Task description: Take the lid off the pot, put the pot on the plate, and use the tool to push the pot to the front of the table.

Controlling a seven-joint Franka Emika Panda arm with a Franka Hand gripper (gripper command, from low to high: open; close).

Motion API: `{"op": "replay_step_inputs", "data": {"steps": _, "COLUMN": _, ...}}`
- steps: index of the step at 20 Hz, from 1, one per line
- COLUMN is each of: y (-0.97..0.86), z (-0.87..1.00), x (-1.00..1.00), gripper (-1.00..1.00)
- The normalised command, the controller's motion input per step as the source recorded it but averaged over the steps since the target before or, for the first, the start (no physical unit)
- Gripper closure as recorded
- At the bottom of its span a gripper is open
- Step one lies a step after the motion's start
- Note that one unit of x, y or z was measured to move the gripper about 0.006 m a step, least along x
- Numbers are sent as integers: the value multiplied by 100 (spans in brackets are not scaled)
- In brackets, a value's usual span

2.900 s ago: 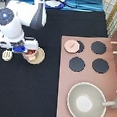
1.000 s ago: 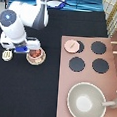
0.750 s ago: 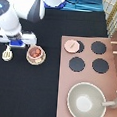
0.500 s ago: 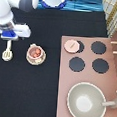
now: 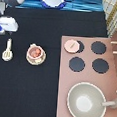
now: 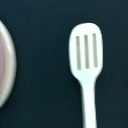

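Note:
The pinkish-tan pot [image 5: 36,53], with reddish contents showing, sits uncovered on the cream plate [image 5: 29,59] on the black table [image 5: 42,88], left of centre. Its lid [image 5: 71,45] rests on the stove, partly over the top-left burner. The cream-white tool [image 5: 7,50] lies flat on the table to the left of the pot. My gripper [image 5: 7,27] hangs above the table just beyond the tool, toward the exterior view's top, holding nothing that I can see. The wrist view looks straight down on the tool [image 6: 86,60], slotted head and handle, with the plate's rim [image 6: 5,65] at the edge.
The brownish-pink stove [image 5: 114,68] with four black burners fills the exterior view's right. A large grey sink [image 5: 86,102] with a tap is at the stove's bottom. A white and blue object [image 5: 52,0] sits at the exterior view's top.
The arm has drawn away from the pot, moving left and toward the exterior view's top, and now hangs near the tool. The pot has moved right, onto the plate's middle; plate and lid stay put.

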Motion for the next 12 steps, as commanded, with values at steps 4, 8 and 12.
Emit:
{"op": "replay_step_inputs", "data": {"steps": 4, "y": -38, "z": -70, "x": 10, "gripper": -100}}
{"op": "replay_step_inputs", "data": {"steps": 8, "y": -9, "z": -62, "x": 25, "gripper": -100}}
{"op": "replay_step_inputs", "data": {"steps": 12, "y": 0, "z": -58, "x": 29, "gripper": -100}}
